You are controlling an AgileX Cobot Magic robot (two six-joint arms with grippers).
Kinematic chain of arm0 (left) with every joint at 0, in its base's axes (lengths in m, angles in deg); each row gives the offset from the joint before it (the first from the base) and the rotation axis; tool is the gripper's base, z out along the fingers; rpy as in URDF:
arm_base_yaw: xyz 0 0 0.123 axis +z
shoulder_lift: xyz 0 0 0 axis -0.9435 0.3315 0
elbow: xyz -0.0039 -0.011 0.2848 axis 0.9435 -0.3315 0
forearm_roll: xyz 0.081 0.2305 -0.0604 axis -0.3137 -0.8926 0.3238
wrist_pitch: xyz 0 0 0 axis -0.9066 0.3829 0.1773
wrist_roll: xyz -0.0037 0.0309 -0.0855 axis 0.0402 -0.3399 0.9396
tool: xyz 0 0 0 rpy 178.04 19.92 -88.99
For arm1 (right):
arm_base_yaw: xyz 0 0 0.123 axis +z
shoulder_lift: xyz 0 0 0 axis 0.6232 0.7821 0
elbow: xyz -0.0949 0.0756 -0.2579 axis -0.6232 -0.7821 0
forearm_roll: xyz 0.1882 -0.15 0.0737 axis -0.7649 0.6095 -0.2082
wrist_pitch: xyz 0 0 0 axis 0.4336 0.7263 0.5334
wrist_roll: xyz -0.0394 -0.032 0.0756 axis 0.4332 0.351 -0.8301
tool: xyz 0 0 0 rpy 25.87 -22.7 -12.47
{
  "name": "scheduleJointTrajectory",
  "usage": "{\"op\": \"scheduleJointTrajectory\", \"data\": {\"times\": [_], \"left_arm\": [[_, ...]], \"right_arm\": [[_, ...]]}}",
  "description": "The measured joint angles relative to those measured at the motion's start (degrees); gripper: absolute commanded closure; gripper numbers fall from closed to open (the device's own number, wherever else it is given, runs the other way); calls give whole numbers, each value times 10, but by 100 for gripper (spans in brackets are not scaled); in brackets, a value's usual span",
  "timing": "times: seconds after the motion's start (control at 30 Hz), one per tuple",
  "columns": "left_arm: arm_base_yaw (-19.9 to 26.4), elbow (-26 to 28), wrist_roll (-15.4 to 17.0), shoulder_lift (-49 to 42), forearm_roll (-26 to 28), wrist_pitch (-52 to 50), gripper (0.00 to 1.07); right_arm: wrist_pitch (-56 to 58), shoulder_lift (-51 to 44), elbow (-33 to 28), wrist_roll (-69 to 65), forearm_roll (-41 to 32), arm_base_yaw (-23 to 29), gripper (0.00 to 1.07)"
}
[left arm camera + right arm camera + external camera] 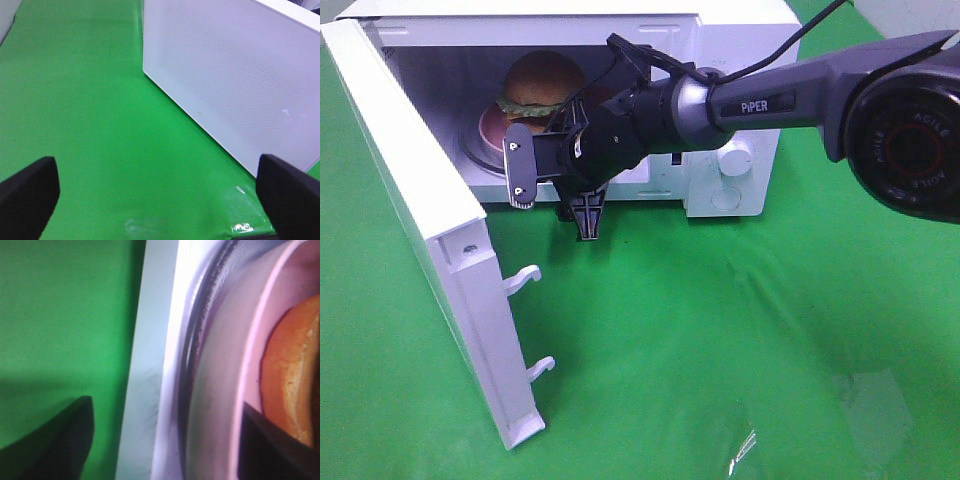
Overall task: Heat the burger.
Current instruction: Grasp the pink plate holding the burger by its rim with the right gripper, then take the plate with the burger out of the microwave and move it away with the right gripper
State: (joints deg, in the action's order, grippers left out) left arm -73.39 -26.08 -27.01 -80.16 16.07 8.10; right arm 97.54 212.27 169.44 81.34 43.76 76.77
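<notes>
From the high view you see the burger (542, 85) sitting on its pink plate (492, 130) inside the microwave (740, 30), door (420, 230) swung wide. Your right wrist camera gives what that misses: the plate rim and bun edge up close, at the cavity's front sill. Your right pincer (552, 180) hangs at the mouth of the opening, jaws parted, nothing between them, touching nothing you can make out. Your left pincer (160, 197) is spread wide and empty over bare green counter (90, 125), just beside the door's outer face. There's open counter in front of the microwave.
</notes>
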Motion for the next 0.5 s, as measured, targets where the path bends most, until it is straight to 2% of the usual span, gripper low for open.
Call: {"op": "scheduleJointTrajectory", "data": {"times": [0.03, 0.07, 0.13, 0.17, 0.2, 0.23, 0.27, 0.5], "left_arm": [[0, 0, 0, 0, 0, 0, 6], [0, 0, 0, 0, 0, 0, 6], [0, 0, 0, 0, 0, 0, 6], [0, 0, 0, 0, 0, 0, 6], [0, 0, 0, 0, 0, 0, 6], [0, 0, 0, 0, 0, 0, 6], [0, 0, 0, 0, 0, 0, 6], [0, 0, 0, 0, 0, 0, 6]], "right_arm": [[-3, 0, 1, 0, 0, 0, 62], [-3, 0, 1, 0, 0, 0, 62], [-1, -5, 2, 0, 0, 0, 88], [-1, -5, 2, 0, 0, 0, 88], [9, -11, 2, 0, -1, 1, 98], [9, -11, 2, 0, -1, 1, 98], [17, -16, 2, 0, -3, 2, 107], [35, -23, 2, 4, 3, 2, 107]]}}
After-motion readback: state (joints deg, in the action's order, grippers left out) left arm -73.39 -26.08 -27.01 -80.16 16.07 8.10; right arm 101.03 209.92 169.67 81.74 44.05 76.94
